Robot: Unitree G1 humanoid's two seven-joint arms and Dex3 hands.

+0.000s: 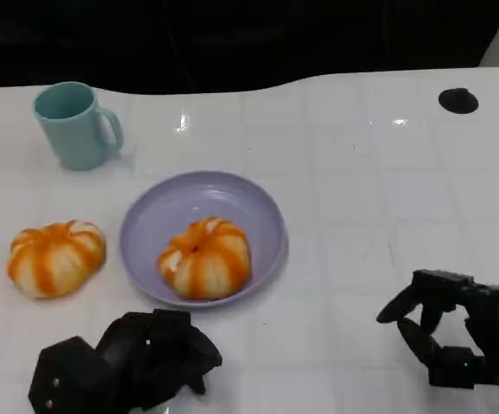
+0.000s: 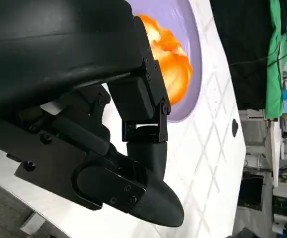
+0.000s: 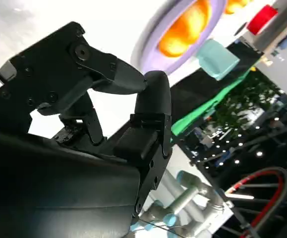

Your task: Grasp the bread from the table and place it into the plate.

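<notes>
Bread (image 1: 205, 258) inside the lavender plate (image 1: 258, 207), toward its near rim; second bread (image 1: 56, 257) left of the plate on the white desk (image 1: 361, 216), close beside it. Teal mug (image 1: 77, 125) beyond the plate to the left, near the desk's curved far edge. Open desk right of the plate, with a small black disc (image 1: 458, 100) far off. Left robot hand (image 1: 133, 362) just short of the plate's near rim, fingers curled in, holding nothing. Right robot hand (image 1: 456, 332) well right of the plate, fingers curled in, holding nothing. Dark room beyond the desk.
</notes>
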